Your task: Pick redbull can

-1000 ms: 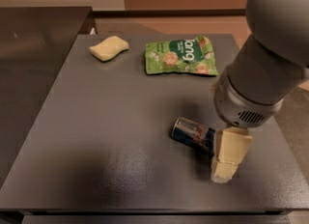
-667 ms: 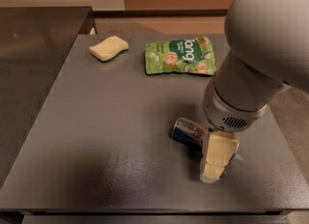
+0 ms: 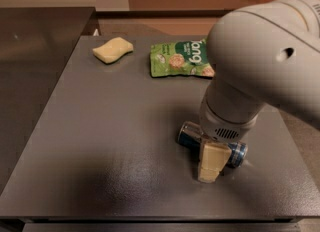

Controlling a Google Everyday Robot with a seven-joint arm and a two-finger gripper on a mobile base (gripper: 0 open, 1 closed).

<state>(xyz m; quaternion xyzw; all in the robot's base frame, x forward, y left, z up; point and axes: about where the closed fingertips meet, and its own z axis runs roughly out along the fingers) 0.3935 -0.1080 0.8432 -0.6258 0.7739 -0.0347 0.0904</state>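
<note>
The redbull can (image 3: 188, 135) lies on its side on the dark grey table (image 3: 110, 141), right of the middle and towards the front. Its dark blue body and silver rims show at both ends. My gripper (image 3: 210, 162) hangs from the big white arm (image 3: 260, 71) and is down right at the can, covering its middle from the front. A cream-coloured part of the gripper reaches the table surface just in front of the can.
A green snack bag (image 3: 181, 58) lies flat at the back of the table, partly behind the arm. A pale yellow sponge (image 3: 113, 50) lies at the back left. A darker counter (image 3: 40, 41) adjoins the table on the left.
The arm has swung left and come lower over the can. The gripper now covers the can's middle instead of its right end. The can has not moved.
</note>
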